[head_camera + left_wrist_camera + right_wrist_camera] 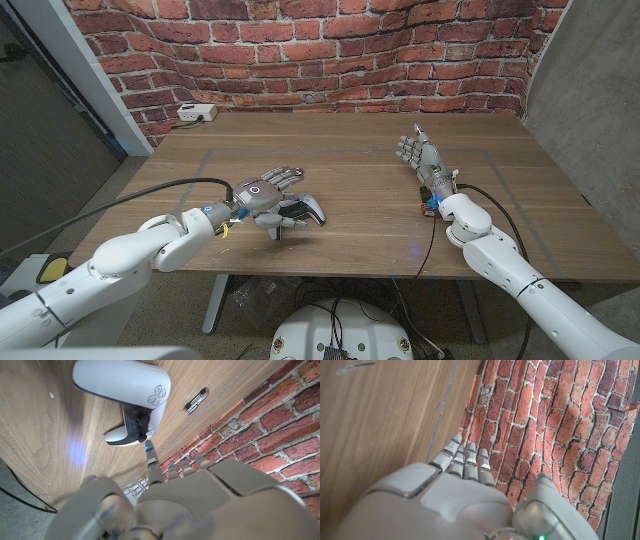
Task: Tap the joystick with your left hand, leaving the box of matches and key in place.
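A white and black game controller (303,210) lies on the wooden table (360,180) left of centre. My left hand (266,190) hovers over its left part with fingers stretched out and holds nothing. In the left wrist view, one fingertip (150,453) comes down right by the controller's (122,382) black thumbstick (142,436); I cannot tell if it touches. A small metal key (196,400) lies on the wood just beyond the controller. My right hand (420,157) stands upright over the table's right half, fingers apart and empty.
A white socket box (197,113) with a cable sits at the table's back left corner, against the brick wall (330,50). A black cable runs along my left arm. Bare wood lies between the two hands.
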Available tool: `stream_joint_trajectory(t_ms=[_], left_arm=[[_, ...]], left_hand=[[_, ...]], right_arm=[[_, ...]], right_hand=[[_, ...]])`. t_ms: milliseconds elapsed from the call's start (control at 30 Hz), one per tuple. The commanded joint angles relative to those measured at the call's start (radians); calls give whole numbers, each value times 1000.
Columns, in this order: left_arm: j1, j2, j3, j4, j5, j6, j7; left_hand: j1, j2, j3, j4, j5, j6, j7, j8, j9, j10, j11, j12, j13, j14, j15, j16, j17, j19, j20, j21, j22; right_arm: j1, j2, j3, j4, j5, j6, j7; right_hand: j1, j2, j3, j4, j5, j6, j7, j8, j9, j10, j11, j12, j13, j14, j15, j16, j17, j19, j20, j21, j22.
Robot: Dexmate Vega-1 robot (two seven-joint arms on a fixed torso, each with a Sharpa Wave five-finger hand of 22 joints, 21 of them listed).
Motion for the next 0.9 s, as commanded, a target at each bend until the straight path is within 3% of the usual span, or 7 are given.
stream_joint_trajectory(t_ms=[33,900], left_arm=[[-23,17,29,5,-17,6,5],[-66,31,82,15,-45,5,-13]], left_hand=[[7,4,-5,1,3,4,-4,-4,3,5,-2,7,1,-62,-9,8,2,-107,9,10,3],[15,9,-7,-1,4,21,-9,-5,3,17,-9,9,1,-47,-13,8,2,-105,11,11,3]], right_arm=[[9,4,-5,14,-1,2,7],[29,11,-13,37,6,8,21]], right_hand=[[5,10,1,-5,3,6,3,2,5,7,-1,-1,4,8,-3,1,3,-3,2,0,4],[4,11,-1,-7,3,6,1,1,6,8,-2,-2,4,10,-3,2,3,-5,2,0,3]])
